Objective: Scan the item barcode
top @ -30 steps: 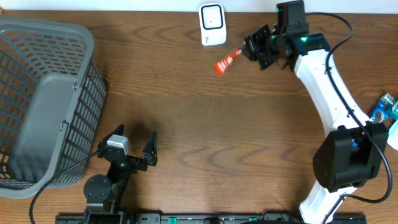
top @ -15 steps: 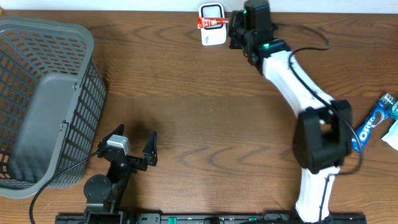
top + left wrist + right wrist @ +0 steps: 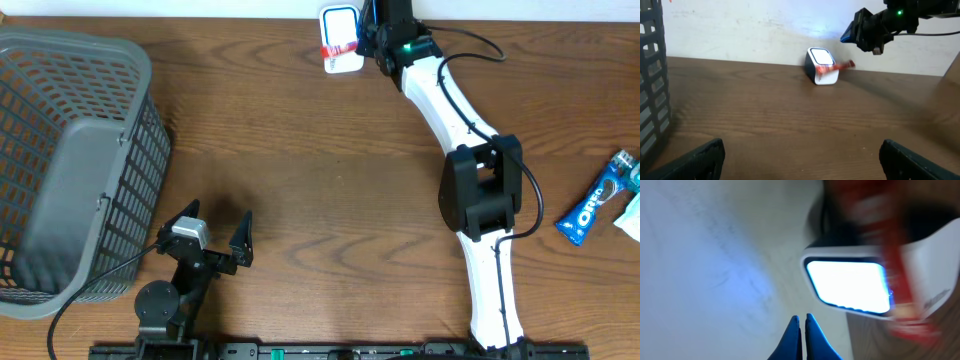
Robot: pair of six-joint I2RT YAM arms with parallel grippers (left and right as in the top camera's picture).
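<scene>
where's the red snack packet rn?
Overhead view: at the far edge of the wooden table, near the middle, the red snack packet is in the air in front of the white box-shaped scanner below its lit window, with the right tool close beside it.

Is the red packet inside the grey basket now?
No, the red packet is at the white scanner, far from the grey basket.

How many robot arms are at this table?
2. The left arm sits folded at the near edge, beside the grey basket. The right arm stretches across to the white scanner at the far edge. None seems hidden.
</scene>
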